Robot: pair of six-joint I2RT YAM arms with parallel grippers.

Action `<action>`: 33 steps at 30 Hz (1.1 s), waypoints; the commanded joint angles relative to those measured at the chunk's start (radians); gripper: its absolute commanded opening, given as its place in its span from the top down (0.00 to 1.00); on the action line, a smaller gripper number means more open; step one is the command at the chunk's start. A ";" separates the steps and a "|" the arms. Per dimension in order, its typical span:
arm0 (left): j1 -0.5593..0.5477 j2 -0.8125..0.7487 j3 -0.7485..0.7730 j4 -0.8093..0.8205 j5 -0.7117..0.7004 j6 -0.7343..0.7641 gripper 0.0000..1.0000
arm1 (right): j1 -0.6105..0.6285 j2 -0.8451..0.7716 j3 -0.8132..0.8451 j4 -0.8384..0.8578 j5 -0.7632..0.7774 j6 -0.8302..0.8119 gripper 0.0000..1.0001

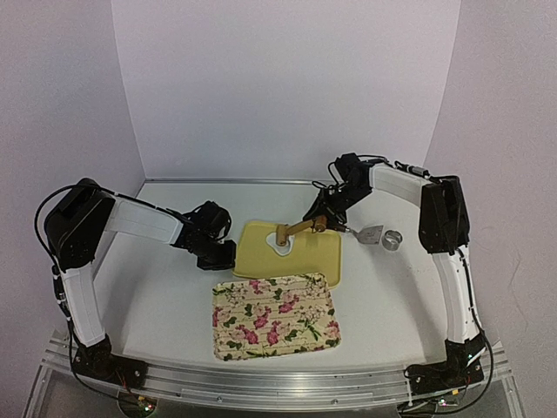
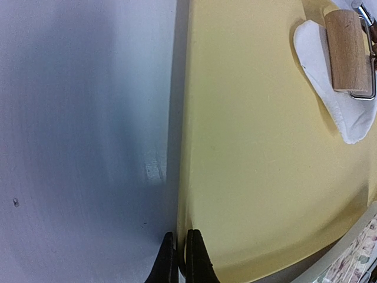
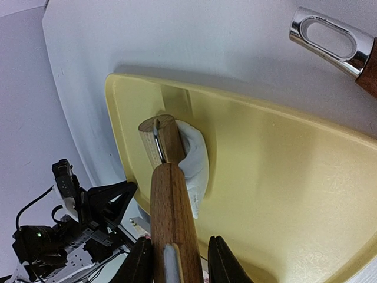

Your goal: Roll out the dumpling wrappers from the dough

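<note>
Two robot arms reach over a white table [image 1: 174, 287]. A pale yellow plastic board [image 1: 305, 261] with round corners lies flat in the middle of it. On the far part of the board lies a small flat white piece of dough [image 1: 280, 248]. It is thin, and its shape is more like a lumpy oval than a neat circle.

A small wooden roller [image 1: 283, 236] with a metal frame sits on top of the dough and covers part of it. Its long wooden handle [image 3: 171, 212] points to the right. The right gripper [image 3: 179, 265] holds this handle, with one black finger on each side of it.

The left gripper [image 2: 181, 259] is low at the left edge of the board. Its fingers [image 2: 197, 262] are closed on the rim of the board and hold it.

A tray [image 1: 275, 315] with pink flowers and green leaves lies just beside the near edge of the board.

To the right of the board, a shiny metal ring [image 1: 393, 239] stands on the table. A shiny metal tool with a brown handle [image 1: 372, 233] lies between the ring and the board.
</note>
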 commanded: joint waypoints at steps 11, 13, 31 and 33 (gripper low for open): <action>0.075 -0.016 -0.085 -0.096 -0.022 -0.044 1.00 | -0.060 -0.066 -0.386 -0.178 0.458 -0.038 1.00; 0.079 -0.017 -0.085 -0.100 -0.024 -0.046 1.00 | -0.072 -0.080 -0.418 -0.176 0.463 -0.044 1.00; 0.095 -0.031 -0.098 -0.106 -0.031 -0.048 1.00 | -0.121 -0.126 -0.575 -0.162 0.503 -0.072 1.00; 0.097 -0.035 -0.104 -0.105 -0.032 -0.049 1.00 | -0.132 -0.138 -0.594 -0.158 0.508 -0.074 1.00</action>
